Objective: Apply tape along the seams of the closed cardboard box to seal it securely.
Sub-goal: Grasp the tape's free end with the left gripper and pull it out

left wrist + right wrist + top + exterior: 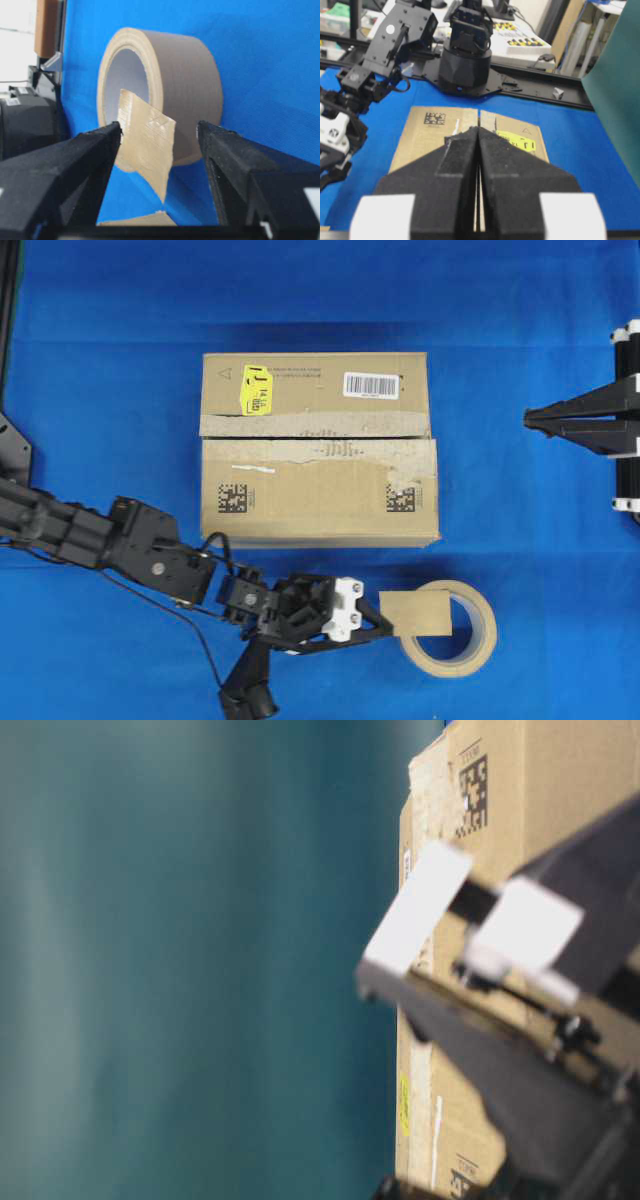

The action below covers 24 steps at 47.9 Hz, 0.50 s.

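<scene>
My left gripper (385, 620) is down near the front edge of the blue tabletop (110, 380), its jaws spread wide. Between them hangs the tape (146, 146), a short tan piece; its upper corner touches my one finger (107, 142), while a clear gap separates it from the other finger, so nothing is clamped. From above, the tape (415, 612) lies flat across the near side of the tape roll (465, 640), which rests on the tabletop just past my fingertips.

The cardboard box (318, 445) sits in the middle of the tabletop, closed, close behind my left gripper and apart from the tape. The seam (315, 437) runs across its top between the two flaps, edged with ragged old tape. A yellow sticker (256, 390) and a white barcode label (371, 385) lie on the far flap; two black square codes lie on the near flap.

My right gripper (530, 418) hovers off to the right, well apart from the cardboard box, its jaws pressed together with nothing between them.
</scene>
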Each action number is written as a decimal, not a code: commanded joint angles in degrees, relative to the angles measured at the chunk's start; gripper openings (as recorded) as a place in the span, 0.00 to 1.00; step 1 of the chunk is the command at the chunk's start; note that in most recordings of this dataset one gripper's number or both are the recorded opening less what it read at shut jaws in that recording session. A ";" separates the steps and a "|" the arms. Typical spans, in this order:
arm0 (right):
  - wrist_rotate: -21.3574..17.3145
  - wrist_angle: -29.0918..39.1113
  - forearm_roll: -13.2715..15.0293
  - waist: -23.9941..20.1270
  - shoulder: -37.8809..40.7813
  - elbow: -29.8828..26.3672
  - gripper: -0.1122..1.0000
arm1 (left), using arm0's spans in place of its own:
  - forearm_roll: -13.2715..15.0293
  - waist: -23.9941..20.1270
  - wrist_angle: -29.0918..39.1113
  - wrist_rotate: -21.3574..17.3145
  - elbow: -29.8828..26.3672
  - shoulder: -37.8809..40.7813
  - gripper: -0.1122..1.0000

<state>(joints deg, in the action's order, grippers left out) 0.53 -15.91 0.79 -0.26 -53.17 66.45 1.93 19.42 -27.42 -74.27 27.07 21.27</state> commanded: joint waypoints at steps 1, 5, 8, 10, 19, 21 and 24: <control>0.09 -0.26 0.35 -0.18 0.35 -1.14 0.10 | 0.18 -0.88 -0.44 0.00 -1.85 -0.53 0.65; 0.09 -0.18 0.53 -0.26 0.44 -1.05 0.10 | 0.18 -1.49 -0.35 -0.09 -1.93 -0.26 0.65; 0.09 -0.18 0.62 -0.35 0.62 -1.05 0.10 | 0.18 -1.76 -0.26 -0.18 -1.93 -0.26 0.64; 0.09 -0.18 0.62 -0.44 0.62 -1.05 0.10 | 0.18 -1.76 -0.18 -0.18 -2.02 -0.26 0.64; 0.09 0.00 0.62 -0.53 0.70 -0.97 0.10 | 0.18 -1.76 0.18 -0.18 -2.37 -0.09 0.63; 0.09 0.00 0.62 -0.53 0.70 -0.97 0.10 | 0.18 -1.76 0.44 -0.18 -2.46 0.00 0.62; 0.09 0.00 0.62 -0.53 0.70 -0.97 0.10 | 0.18 -1.67 0.70 -0.18 -2.81 0.26 0.58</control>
<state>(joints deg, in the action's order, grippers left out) 0.53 -15.64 1.23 -0.70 -52.82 66.45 2.02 17.67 -26.81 -74.53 25.66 22.32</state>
